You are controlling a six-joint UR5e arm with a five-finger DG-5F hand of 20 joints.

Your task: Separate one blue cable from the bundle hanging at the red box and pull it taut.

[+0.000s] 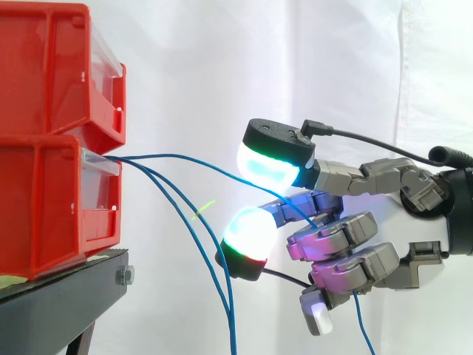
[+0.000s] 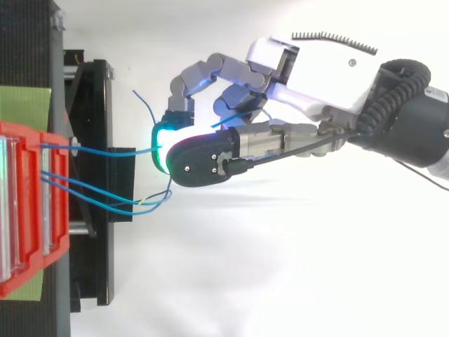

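Two slack cables [image 2: 91,187] to leave hanging: with the fingers [image 1: 332,235] of the hand [image 1: 369,262] curled round the upper blue cable [image 1: 185,156], draw level away from the red box [image 1: 44,207].

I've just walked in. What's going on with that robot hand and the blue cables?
The robot hand holds one blue cable apart from the bunch coming out of the lower red bin on the black stand. The cable runs between the glowing fingertips into the curled fingers, and its loose end dangles below the hand. It bows gently, so it is not taut yet. The other two cables hang free near the bin.
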